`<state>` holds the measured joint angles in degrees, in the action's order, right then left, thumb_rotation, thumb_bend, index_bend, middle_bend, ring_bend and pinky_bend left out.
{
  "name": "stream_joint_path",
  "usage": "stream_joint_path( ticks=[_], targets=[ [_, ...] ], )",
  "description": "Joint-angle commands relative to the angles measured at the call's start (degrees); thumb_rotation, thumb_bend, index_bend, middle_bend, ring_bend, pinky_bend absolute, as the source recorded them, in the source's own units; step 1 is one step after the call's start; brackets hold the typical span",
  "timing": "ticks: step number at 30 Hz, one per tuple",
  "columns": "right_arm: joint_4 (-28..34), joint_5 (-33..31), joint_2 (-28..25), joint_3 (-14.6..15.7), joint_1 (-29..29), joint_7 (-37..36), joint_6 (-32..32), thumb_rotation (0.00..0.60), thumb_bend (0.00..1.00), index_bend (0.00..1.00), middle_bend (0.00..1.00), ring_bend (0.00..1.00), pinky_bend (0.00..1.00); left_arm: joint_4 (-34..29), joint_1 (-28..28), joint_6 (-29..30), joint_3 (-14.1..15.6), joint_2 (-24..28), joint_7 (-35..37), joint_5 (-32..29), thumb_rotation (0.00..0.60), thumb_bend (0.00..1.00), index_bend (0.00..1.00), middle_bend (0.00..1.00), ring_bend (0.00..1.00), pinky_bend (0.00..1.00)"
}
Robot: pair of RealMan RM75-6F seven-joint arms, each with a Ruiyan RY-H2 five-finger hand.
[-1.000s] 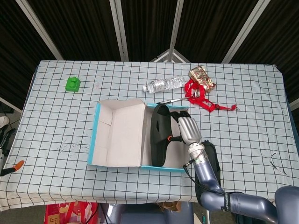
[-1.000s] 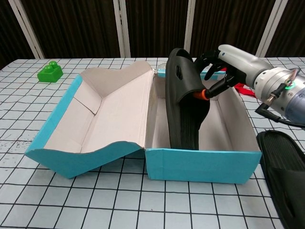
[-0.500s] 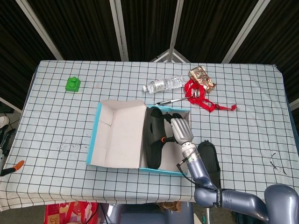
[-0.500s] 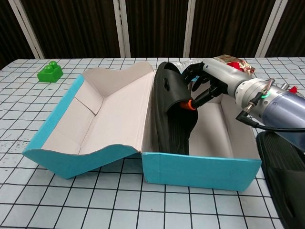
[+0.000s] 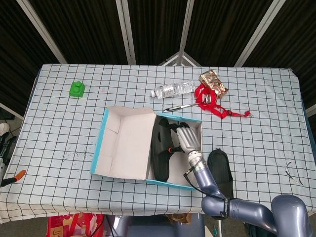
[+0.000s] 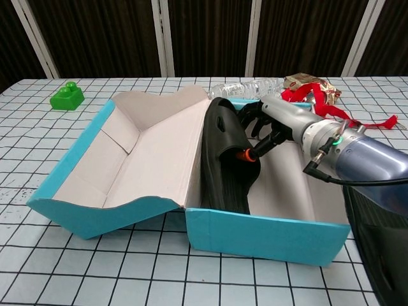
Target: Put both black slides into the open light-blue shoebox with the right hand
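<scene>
Right hand (image 5: 186, 139) (image 6: 271, 124) reaches into the light-blue shoebox (image 5: 170, 182) (image 6: 268, 234), fingers (image 6: 254, 116) curled around a black slide (image 5: 161, 148) (image 6: 223, 159) and gripping it. This slide stands on its edge inside the box, leaning against the left inner wall next to the hinge; matte black rubber, wide strap with an oval cutout, ribbed footbed facing right. An orange ring on the hand shows just by the slide's strap.

Shoebox is open, pale cardboard inside, light-blue outside, lid (image 5: 123, 143) (image 6: 121, 159) folded out flat to the left. It sits near the middle of the desk (image 5: 59, 128) (image 6: 19, 146), which has a white cloth with a black grid.

Second black slide (image 5: 220, 168) (image 6: 379, 242) lies flat on the desk just right of the box, sole down, ribbed, outside the box.

Left hand in view at the left edge.

Far side of desk: clear plastic bottle (image 5: 174, 89) lying down, red strap (image 5: 212, 104), crumpled gold wrapper (image 5: 213, 81), a metal tool (image 5: 180, 106) just far of the box. Green block (image 5: 77, 89) (image 6: 67, 95) far left.
</scene>
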<state>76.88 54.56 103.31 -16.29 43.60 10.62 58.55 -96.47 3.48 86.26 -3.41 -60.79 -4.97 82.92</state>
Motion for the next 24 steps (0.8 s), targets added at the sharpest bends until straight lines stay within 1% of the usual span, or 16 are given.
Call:
stream_joint_path(
  ticks=[1, 8, 14, 24],
  targets=[
    [-0.4, -0.4, 0.2, 0.3, 0.0, 0.7, -0.7, 0.6, 0.41, 0.51, 0.53, 0.33, 0.14, 0.0, 0.0, 0.1, 0.0, 0.0, 0.0, 0.1, 0.6, 0.17, 0.1, 0.0, 0.0, 0.0],
    [-0.7, -1.1, 0.3, 1.1, 0.2, 2.6, -2.3, 0.6, 0.41, 0.51, 0.53, 0.33, 0.14, 0.0, -0.1, 0.2, 0.0, 0.0, 0.0, 0.1, 0.6, 0.17, 0.1, 0.0, 0.0, 0.0],
    [-1.3, -1.5, 0.9, 1.0, 0.4, 3.4, -2.8, 0.6, 0.41, 0.51, 0.53, 0.33, 0.14, 0.0, -0.1, 0.2, 0.0, 0.0, 0.0, 0.1, 0.6, 0.17, 0.1, 0.0, 0.0, 0.0],
    [-4.2, 1.9, 3.6, 1.6, 0.2, 2.2, -1.6, 0.6, 0.41, 0.51, 0.53, 0.33, 0.14, 0.0, -0.2, 0.5, -0.1, -0.1, -0.3, -0.1, 0.6, 0.17, 0.1, 0.0, 0.0, 0.0]
  ],
)
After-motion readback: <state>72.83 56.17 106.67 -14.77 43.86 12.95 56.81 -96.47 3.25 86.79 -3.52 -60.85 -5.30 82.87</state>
